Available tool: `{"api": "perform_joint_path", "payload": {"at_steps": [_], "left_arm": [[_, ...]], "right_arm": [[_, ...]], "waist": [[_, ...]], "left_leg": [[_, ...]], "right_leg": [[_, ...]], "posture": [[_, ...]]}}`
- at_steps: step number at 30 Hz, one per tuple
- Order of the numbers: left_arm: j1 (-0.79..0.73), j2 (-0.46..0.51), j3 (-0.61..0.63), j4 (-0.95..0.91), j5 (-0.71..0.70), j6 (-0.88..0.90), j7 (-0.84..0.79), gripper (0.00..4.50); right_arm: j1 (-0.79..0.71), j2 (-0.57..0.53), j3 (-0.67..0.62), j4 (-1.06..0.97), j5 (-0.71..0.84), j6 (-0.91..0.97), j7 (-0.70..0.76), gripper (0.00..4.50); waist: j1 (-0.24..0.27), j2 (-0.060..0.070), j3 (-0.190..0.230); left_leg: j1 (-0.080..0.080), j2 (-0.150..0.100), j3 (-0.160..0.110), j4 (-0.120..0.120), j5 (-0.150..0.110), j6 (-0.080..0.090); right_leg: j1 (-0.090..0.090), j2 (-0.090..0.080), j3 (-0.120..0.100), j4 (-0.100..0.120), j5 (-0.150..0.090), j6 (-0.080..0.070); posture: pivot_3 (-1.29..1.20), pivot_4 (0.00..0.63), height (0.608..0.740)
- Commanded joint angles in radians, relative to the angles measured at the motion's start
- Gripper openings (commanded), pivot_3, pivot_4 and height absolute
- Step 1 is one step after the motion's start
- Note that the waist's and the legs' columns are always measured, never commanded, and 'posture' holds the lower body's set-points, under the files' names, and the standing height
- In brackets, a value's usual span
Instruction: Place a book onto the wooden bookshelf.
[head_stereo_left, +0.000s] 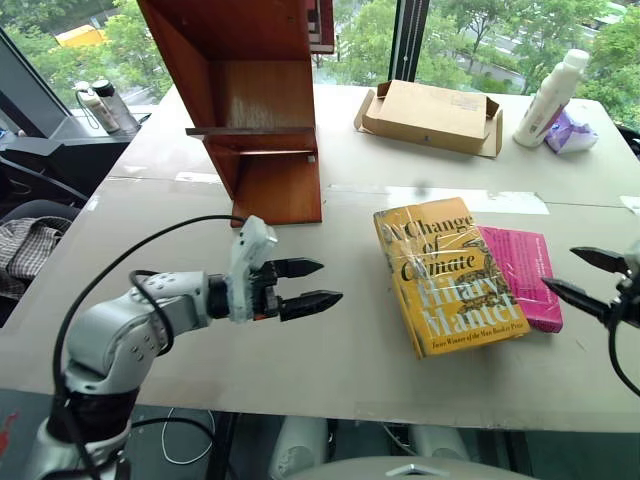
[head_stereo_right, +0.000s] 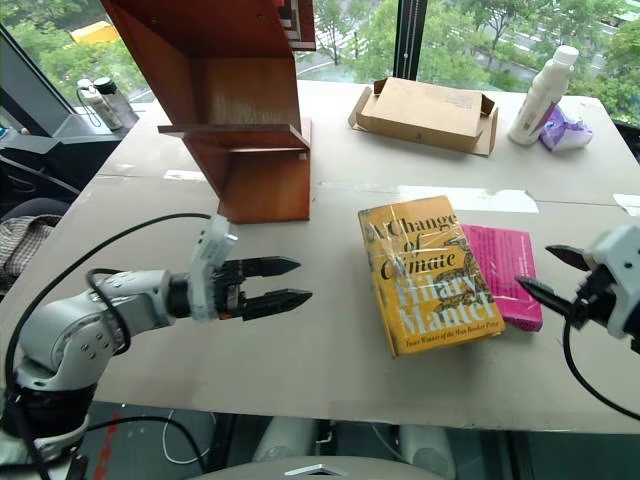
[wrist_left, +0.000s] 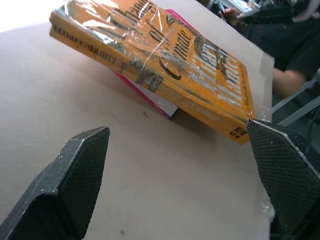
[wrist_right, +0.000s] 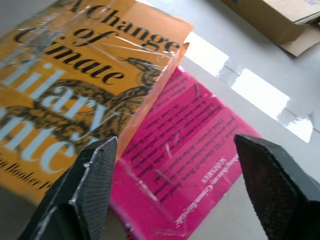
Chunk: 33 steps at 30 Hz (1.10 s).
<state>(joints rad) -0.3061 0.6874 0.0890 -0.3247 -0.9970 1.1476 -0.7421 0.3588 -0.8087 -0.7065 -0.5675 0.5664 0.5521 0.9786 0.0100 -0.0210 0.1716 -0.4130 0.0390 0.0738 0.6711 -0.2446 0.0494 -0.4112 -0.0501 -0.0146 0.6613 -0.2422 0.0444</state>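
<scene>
The book (head_stereo_left: 450, 275) lies face up on the tabletop (head_stereo_left: 330, 330), long axis running away from the robot and tilted slightly left, title end farthest. It is yellow, plastic-wrapped, with a snake drawing, and rests partly on a pink book (head_stereo_left: 525, 275). Bare tabletop separates it from the wooden bookshelf (head_stereo_left: 260, 110) to its far left. The left gripper (head_stereo_left: 315, 285) and right gripper (head_stereo_left: 585, 275) flank it, fingers wide apart, holding nothing.
</scene>
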Motion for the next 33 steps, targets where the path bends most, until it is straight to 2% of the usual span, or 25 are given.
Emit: {"api": "perform_joint_path", "payload": {"at_steps": [1,4,12,17,22,27,33], "left_arm": [[-0.076,-0.054,0.027,0.126,-0.11,0.198,0.088,4.5],[-0.149,-0.146,0.065,0.268,-0.164,0.316,0.159,4.5],[-0.274,-0.392,0.14,0.51,-0.124,0.318,0.314,4.5],[-0.31,-0.46,0.116,0.55,-0.086,0.31,0.311,4.5],[-0.355,-0.479,0.092,0.607,-0.041,0.29,0.281,4.5],[-0.382,-0.502,0.035,0.641,0.021,0.266,0.222,4.5],[-0.398,-0.515,0.019,0.646,0.061,0.264,0.181,4.5]], "right_arm": [[0.02,0.008,-0.094,-0.073,0.094,-0.03,0.051,4.47],[0.047,0.019,-0.139,-0.125,0.204,0.007,0.054,4.47],[0.232,0.109,-0.233,-0.24,0.35,-0.014,0.073,4.47],[0.343,0.158,-0.297,-0.267,0.375,-0.046,0.075,4.47],[0.422,0.19,-0.358,-0.245,0.38,-0.09,0.106,4.47],[0.376,0.102,-0.355,-0.082,0.468,-0.04,0.136,4.47],[0.23,-0.042,-0.288,0.065,0.404,-0.084,0.231,4.47]], "waist": [[-0.005,0.0,0.0],[-0.005,0.0,0.0],[0.007,-0.002,0.0],[0.003,-0.004,-0.001],[0.004,-0.004,-0.001],[0.004,-0.005,-0.001],[0.004,-0.005,-0.001]], "left_leg": [[0.001,0.0,0.0,0.0,0.0,0.0],[0.001,0.0,-0.001,0.001,0.0,0.0],[-0.003,-0.002,-0.002,0.0,0.0,0.0],[-0.002,-0.002,-0.002,0.001,0.0,0.0],[-0.002,-0.002,-0.002,0.0,0.0,0.0],[-0.002,-0.003,-0.001,0.001,0.0,0.0],[-0.002,-0.003,-0.003,0.0,0.0,0.0]], "right_leg": [[0.0,0.001,0.001,0.001,0.0,0.0],[0.0,0.001,0.0,0.001,0.0,0.0],[0.0,-0.001,0.0,-0.001,0.002,-0.004],[0.0,-0.002,0.0,-0.001,0.002,-0.004],[0.0,-0.002,0.001,0.0,0.0,-0.008],[0.0,-0.003,0.001,-0.002,0.0,-0.008],[0.0,-0.002,0.002,-0.002,0.0,-0.009]], "posture": [[0.0,0.15,0.733],[0.0,0.15,0.733],[0.0,0.15,0.733],[0.0,0.15,0.733],[0.0,0.15,0.733],[0.0,0.15,0.733],[0.0,0.15,0.733]]}}
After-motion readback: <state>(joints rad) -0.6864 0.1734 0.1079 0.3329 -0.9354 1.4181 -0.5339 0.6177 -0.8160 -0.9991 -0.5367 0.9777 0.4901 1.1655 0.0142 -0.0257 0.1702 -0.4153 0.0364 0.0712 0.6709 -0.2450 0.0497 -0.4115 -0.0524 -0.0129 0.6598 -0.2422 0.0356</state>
